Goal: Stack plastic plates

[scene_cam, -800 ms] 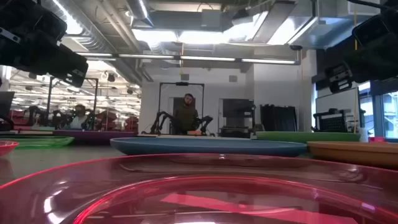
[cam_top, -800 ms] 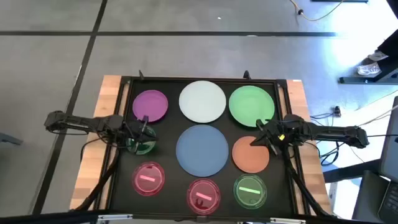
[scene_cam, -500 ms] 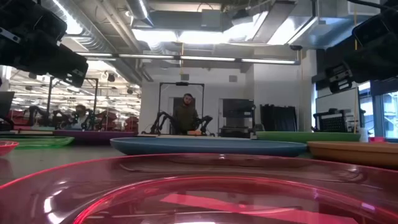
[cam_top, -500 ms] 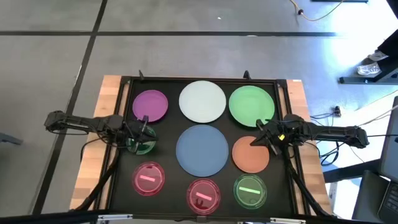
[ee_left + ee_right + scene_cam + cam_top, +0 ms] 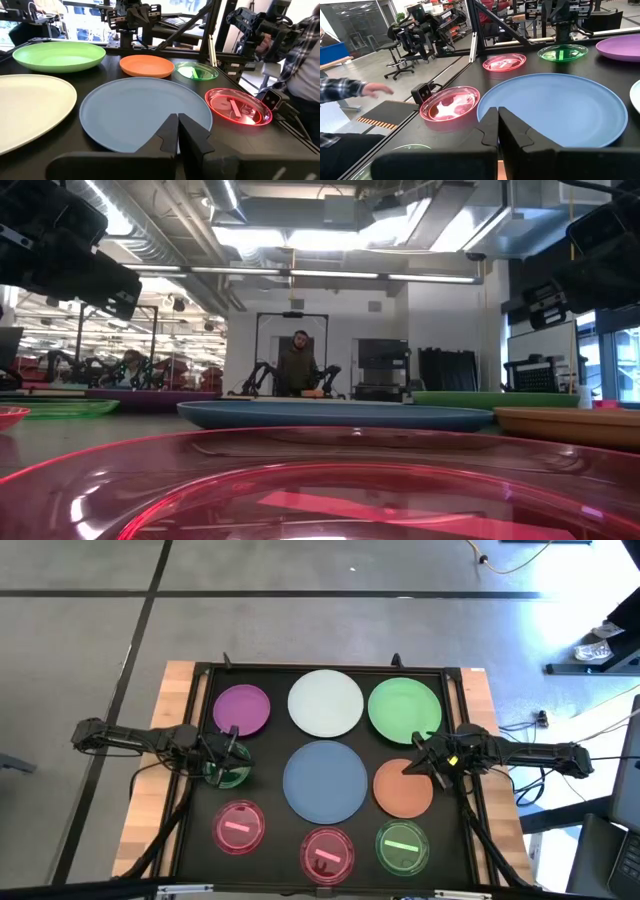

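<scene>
Nine plates lie flat on the black mat point(image 5: 270, 755): purple point(image 5: 242, 708), white point(image 5: 326, 703) and large green point(image 5: 404, 708) in the far row, blue point(image 5: 325, 781) in the middle, orange point(image 5: 403, 790) to its right. Two small pink plates point(image 5: 239, 826) point(image 5: 327, 853) and a small green one point(image 5: 402, 846) are in the near row. My left gripper point(image 5: 232, 752) is shut and empty, above another small green plate point(image 5: 229, 776). My right gripper point(image 5: 415, 764) is shut and empty, above the orange plate's far right rim. The wrist views show the shut fingertips of my left gripper point(image 5: 177, 131) and my right gripper point(image 5: 497, 126).
Wooden table edges point(image 5: 150, 810) flank the mat. A person in a plaid sleeve point(image 5: 300, 65) stands at the near side, with a hand point(image 5: 375, 90) beside the table. The low view shows a pink plate point(image 5: 320, 490) right at the camera and another person far behind.
</scene>
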Action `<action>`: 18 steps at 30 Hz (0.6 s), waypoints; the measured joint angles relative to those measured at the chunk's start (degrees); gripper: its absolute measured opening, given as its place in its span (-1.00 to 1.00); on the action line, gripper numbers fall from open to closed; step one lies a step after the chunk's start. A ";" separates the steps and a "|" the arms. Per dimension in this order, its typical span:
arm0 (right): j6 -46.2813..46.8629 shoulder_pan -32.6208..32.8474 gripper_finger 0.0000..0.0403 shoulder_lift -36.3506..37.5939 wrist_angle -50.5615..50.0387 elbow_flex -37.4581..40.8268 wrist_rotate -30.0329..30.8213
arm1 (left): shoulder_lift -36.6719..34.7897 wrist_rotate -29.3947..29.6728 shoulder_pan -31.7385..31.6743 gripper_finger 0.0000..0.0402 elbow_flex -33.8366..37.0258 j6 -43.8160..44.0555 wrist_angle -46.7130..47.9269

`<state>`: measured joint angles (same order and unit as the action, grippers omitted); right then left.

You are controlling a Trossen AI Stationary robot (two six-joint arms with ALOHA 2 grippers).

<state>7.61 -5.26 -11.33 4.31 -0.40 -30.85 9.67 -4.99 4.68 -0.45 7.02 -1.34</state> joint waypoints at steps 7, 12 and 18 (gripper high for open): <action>0.00 0.00 -0.97 0.01 0.01 0.00 0.00 | 0.01 0.00 0.00 -0.97 0.00 -0.01 0.00; 0.01 0.00 -0.97 0.02 0.01 0.00 0.00 | 0.02 0.02 -0.01 -0.97 0.00 -0.03 0.00; -0.02 0.00 -0.97 0.01 0.08 0.00 0.00 | 0.01 11.22 -0.03 -0.97 0.00 -8.99 -0.01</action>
<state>7.60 -5.26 -11.32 4.39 -0.40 -30.85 9.68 6.22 4.64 -0.45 -1.97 -1.35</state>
